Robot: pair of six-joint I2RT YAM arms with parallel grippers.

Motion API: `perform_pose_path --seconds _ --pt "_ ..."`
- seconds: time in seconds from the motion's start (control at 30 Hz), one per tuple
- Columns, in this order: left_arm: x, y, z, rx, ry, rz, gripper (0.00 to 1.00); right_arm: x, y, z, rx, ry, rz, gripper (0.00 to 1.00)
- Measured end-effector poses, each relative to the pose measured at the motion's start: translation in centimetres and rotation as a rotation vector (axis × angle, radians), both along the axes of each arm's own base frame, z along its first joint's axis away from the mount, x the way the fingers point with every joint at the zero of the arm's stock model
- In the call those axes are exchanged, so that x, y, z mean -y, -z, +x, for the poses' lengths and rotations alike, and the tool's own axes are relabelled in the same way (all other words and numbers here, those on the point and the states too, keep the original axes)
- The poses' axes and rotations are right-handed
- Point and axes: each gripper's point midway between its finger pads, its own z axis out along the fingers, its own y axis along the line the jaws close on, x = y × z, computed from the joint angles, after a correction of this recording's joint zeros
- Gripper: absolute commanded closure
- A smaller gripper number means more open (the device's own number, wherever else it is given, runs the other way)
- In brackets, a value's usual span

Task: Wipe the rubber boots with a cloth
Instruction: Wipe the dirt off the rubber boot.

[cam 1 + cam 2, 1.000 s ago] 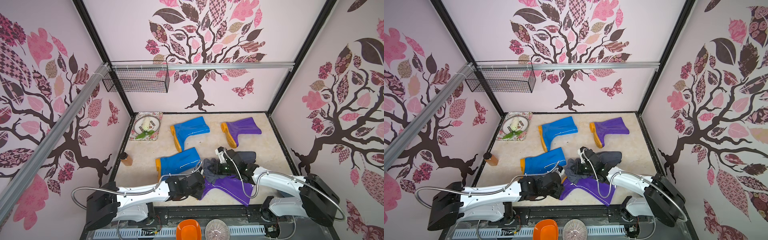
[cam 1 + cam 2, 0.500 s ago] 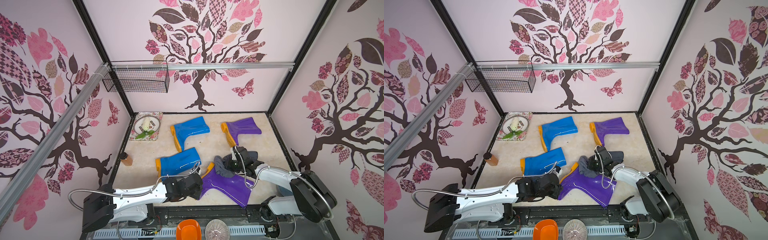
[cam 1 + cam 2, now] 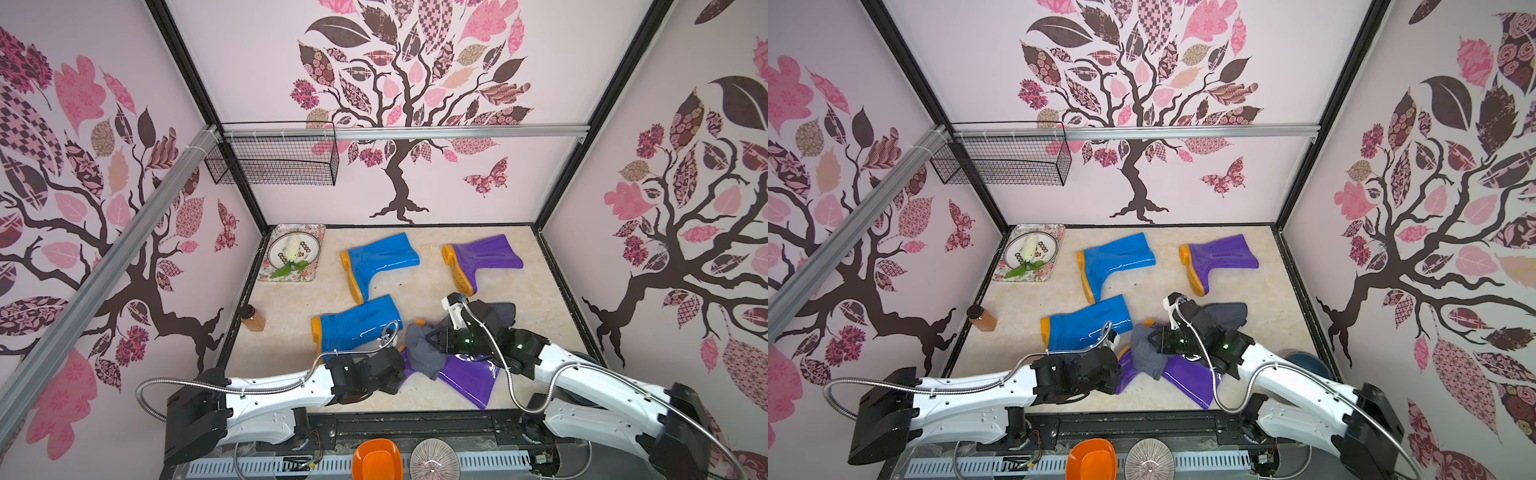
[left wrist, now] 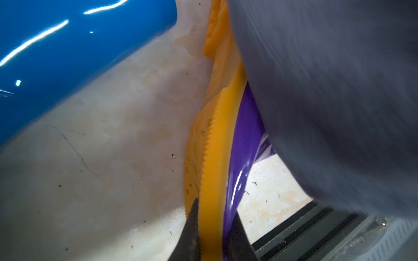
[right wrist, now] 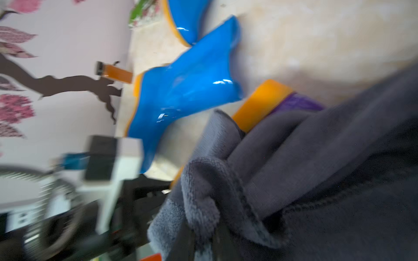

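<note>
We note the right gripper (image 3: 438,338), clamped on the cloth (image 3: 424,357), has swung back across the near purple boot (image 3: 469,380). The left gripper (image 4: 212,228) stays pinched on its sole (image 4: 214,135). The wiping stroke looks under way.

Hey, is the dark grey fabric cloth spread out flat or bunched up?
Bunched up: the dark grey fabric cloth hangs in thick folds over the near purple rubber boot, pinched in the shut right gripper.

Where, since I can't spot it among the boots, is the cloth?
In both top views the cloth is draped over the front purple boot, just right of the front blue boot, pinched by the right tool.
</note>
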Motion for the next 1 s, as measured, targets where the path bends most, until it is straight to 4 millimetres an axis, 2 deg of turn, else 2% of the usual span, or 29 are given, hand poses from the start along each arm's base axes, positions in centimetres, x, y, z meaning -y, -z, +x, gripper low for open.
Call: perform_pose_path --seconds 0.03,0.1,0.17,0.23,0.3,0.37,0.43,0.5,0.6,0.63,0.67,0.73,0.8,0.87,1.0 --pt "-0.1 0.0 0.2 0.005 -0.008 0.002 1.00 -0.3 -2.5 -0.3 0.031 -0.005 0.030 1.00" --pt "-0.3 -0.1 0.5 0.014 -0.025 0.005 1.00 -0.1 -8.8 -0.7 0.110 -0.002 0.111 1.00" --pt "-0.5 -0.1 0.7 0.018 -0.037 0.007 1.00 0.7 -13.5 -0.9 0.169 0.017 0.168 1.00" --pt "-0.5 -0.1 0.8 0.018 -0.044 0.006 1.00 1.6 -17.0 -1.3 0.211 0.031 0.215 1.00" --pt "-0.5 -0.1 0.8 0.017 -0.049 0.003 1.00 2.2 -18.8 -1.7 0.233 0.036 0.247 1.00" --pt "-0.5 -0.1 0.8 0.015 -0.051 0.001 1.00 2.5 -18.7 -1.9 0.233 0.038 0.254 1.00" --pt "-0.6 0.1 0.8 0.013 -0.051 0.003 1.00 2.0 -16.7 -1.7 0.213 0.037 0.233 1.00" --pt "-0.6 0.2 0.8 0.010 -0.050 0.007 1.00 1.3 -12.5 -1.0 0.168 0.042 0.184 1.00" --pt "-0.6 0.2 0.8 0.009 -0.050 0.008 1.00 1.0 -3.0 -0.2 0.044 0.062 0.020 1.00" --pt "-0.6 0.2 0.7 0.009 -0.050 0.009 1.00 1.2 -0.1 -0.2 0.006 0.071 -0.041 0.88" --pt "-0.6 0.3 0.7 0.009 -0.050 0.010 1.00 1.8 2.7 -0.2 -0.028 0.088 -0.105 0.82" --pt "-0.6 0.3 0.7 0.009 -0.050 0.007 1.00 2.9 6.3 -0.2 -0.059 0.114 -0.192 0.72" --pt "-0.6 0.3 0.7 0.010 -0.050 0.005 1.00 3.7 8.0 0.2 -0.049 0.133 -0.247 0.50" --pt "-0.6 0.4 0.7 0.010 -0.049 0.002 1.00 3.8 9.0 1.2 -0.036 0.149 -0.285 0.37" --pt "-0.5 0.3 0.6 0.007 -0.046 -0.002 1.00 2.4 10.7 2.4 -0.029 0.125 -0.294 0.38"
